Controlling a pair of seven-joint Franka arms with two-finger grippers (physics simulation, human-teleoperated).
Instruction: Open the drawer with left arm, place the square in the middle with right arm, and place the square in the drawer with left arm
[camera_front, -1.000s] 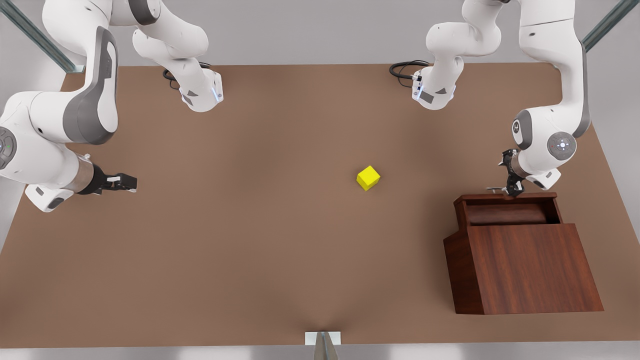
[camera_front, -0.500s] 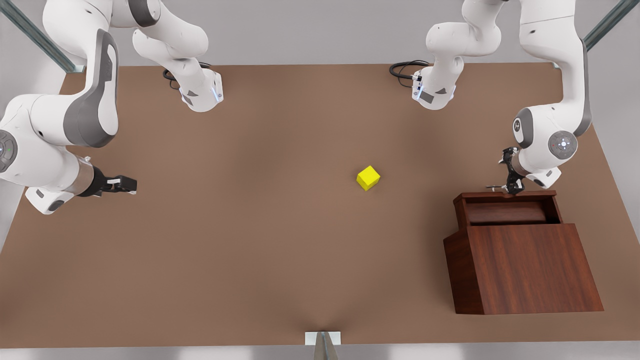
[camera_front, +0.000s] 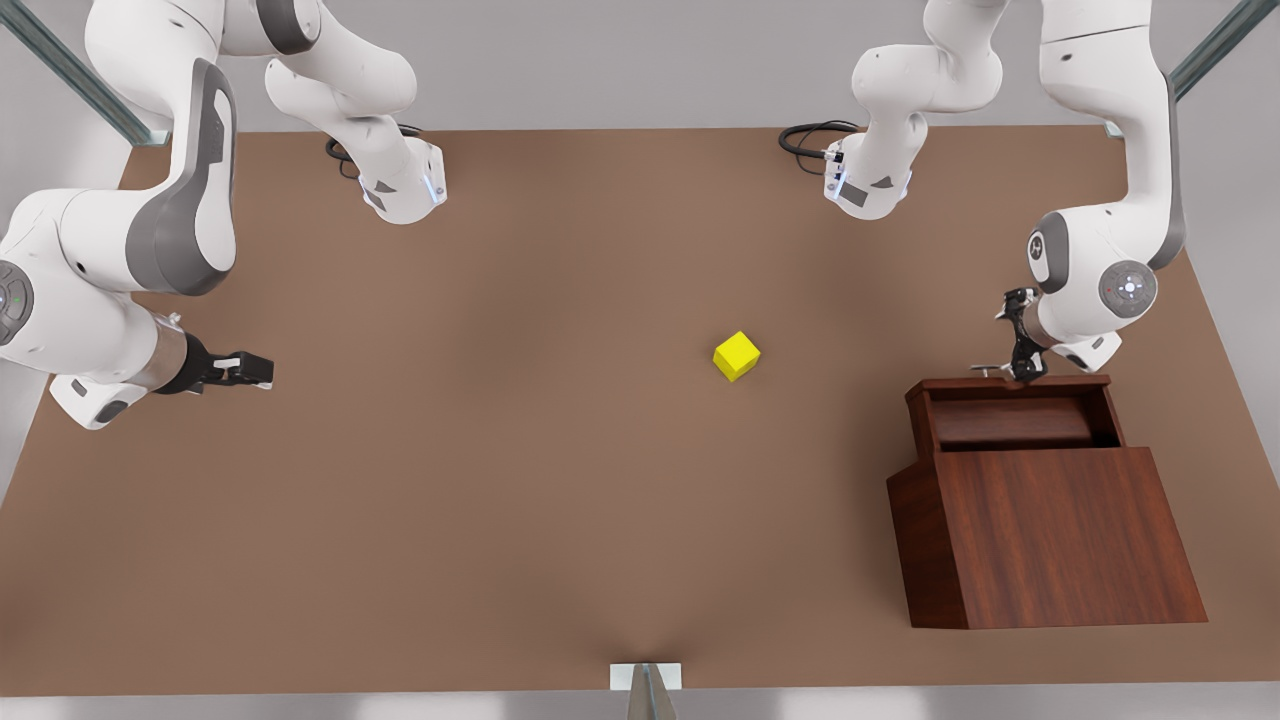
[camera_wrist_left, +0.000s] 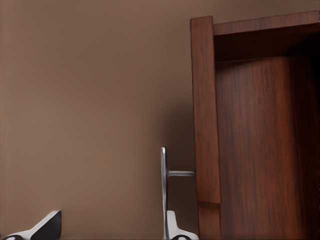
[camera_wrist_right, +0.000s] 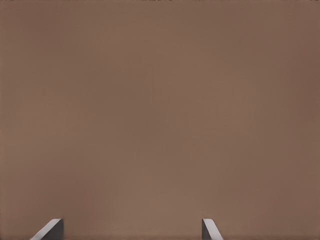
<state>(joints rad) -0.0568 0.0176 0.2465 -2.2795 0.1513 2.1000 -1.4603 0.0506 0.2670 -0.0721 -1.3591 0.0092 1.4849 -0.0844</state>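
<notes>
the left gripper is at the drawer, on the front view's right, low at the thin silver handle. in the left wrist view its two fingertips stand wide apart, one of them beside the bar and the other well away over the table, so the pincer is spread and not closed on the handle. the drawer is partly pulled out of the dark wooden cabinet and its inside is open from above. the right gripper waits on the front view's left, near the table edge, far from everything; its wrist view shows only bare brown surface between two well separated fingertips, so it is wide too and holds nothing. the square lies on the table about in the middle, between the two arms but closer to the cabinet, touching nothing. i judge that this small yellow cube is light and stiff, with flat smooth sides, so it is best to take it from above on two opposite faces, squarely, because a grip on the corners could let it turn or slip. the handle looks rigid but thin, so the fingers must close exactly around it.
</notes>
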